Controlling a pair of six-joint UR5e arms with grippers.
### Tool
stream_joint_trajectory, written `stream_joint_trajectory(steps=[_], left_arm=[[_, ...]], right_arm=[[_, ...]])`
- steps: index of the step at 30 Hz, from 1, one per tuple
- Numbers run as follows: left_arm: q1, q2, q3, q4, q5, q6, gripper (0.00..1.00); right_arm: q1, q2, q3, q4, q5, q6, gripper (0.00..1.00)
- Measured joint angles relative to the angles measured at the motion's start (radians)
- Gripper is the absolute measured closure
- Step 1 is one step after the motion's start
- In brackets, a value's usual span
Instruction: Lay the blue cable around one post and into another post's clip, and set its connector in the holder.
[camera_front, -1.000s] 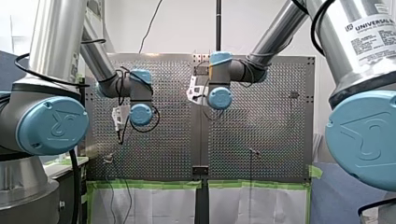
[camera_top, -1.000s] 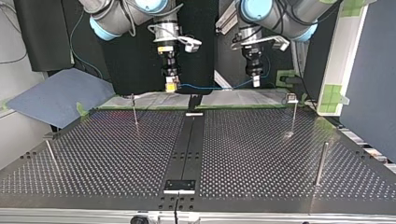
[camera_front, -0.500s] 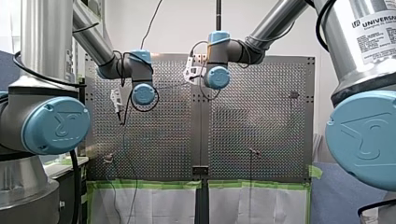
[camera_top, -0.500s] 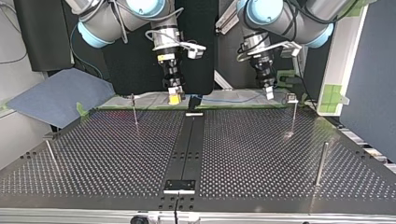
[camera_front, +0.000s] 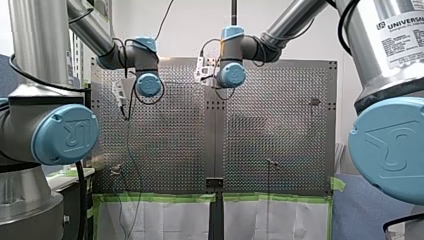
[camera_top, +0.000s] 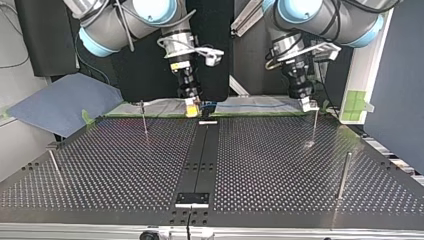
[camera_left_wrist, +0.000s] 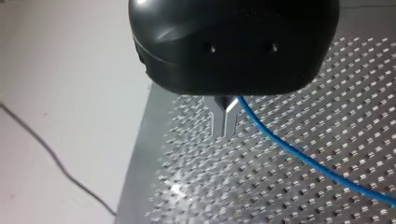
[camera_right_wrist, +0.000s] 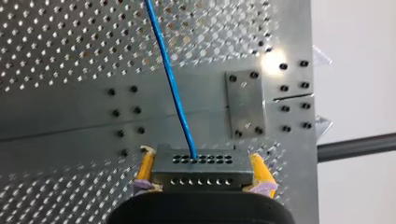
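The thin blue cable (camera_top: 252, 105) hangs stretched between my two grippers above the table's far edge in the top view. My right gripper (camera_right_wrist: 201, 161) is shut on the grey connector block (camera_right_wrist: 201, 173), its yellow pads (camera_right_wrist: 145, 164) on either side, and the cable (camera_right_wrist: 172, 88) leaves the block's top. In the top view this gripper (camera_top: 192, 107) hangs at left of centre. My left gripper (camera_left_wrist: 225, 129) is shut on the cable (camera_left_wrist: 299, 156), which trails off beside it. In the top view it (camera_top: 304, 103) hangs right beside the clip-topped post (camera_top: 314, 122).
Thin posts stand on the perforated table (camera_top: 270, 165): one at the top view's left (camera_top: 144, 117), one at its left edge (camera_top: 54, 165), a thicker one at its right (camera_top: 343, 175). A black strip (camera_top: 200, 160) runs down the middle, with small plates at both ends.
Both arms have carried the cable out over the table's edge, nearer the top view's camera. My left gripper has swung to that view's right, up to the clip post.
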Motion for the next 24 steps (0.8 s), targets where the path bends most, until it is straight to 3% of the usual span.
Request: stream_joint_trajectory(steps=[11,18,24], left_arm=[[0.092,0.082,0.047,-0.096,0.086,-0.034,1.00],[0.163,0.088,0.108,-0.125,0.152,-0.082,1.00],[0.219,0.081,0.162,-0.132,0.197,-0.133,1.00]], right_arm=[[0.002,0.002,-0.093,0.030,-0.053,-0.010,1.00],[0.005,0.005,-0.158,0.044,-0.076,-0.013,1.00],[0.006,0.006,-0.185,0.045,-0.094,-0.014,1.00]])
